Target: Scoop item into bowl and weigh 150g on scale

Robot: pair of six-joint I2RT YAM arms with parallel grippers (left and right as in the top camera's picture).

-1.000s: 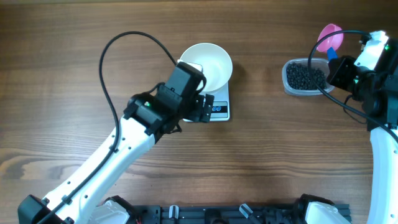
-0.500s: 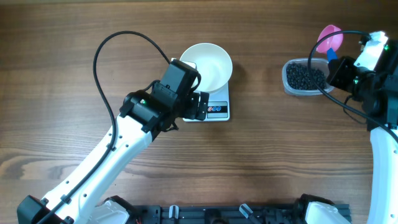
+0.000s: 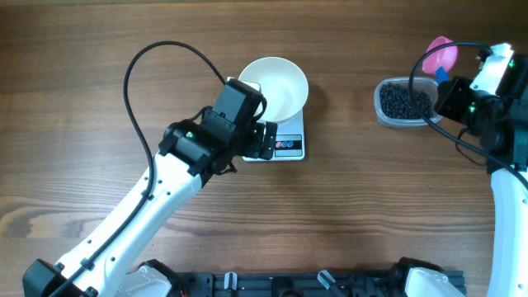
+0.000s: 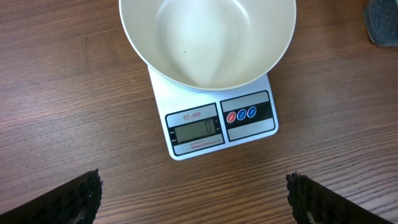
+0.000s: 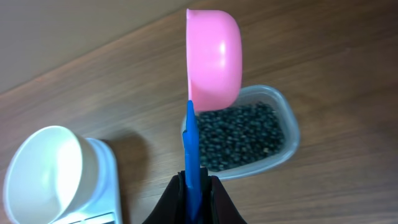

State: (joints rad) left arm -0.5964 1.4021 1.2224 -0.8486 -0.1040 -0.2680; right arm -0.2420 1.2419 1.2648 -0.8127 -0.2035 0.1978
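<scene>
wood table (image 3: 371, 206): bowl (image 4: 205, 37) on scale (image 4: 255, 134), display (image 4: 195, 130) seemingly zero.

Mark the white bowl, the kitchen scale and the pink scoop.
Round plain white bowl (image 4: 205, 43): left wrist view, bare inner floor.
Flat white rectangular kitchen scale (image 4: 196, 129): left wrist view, grey display.
Small pink plastic scoop (image 5: 214, 59): right wrist view, cup's outer wall.
</scene>
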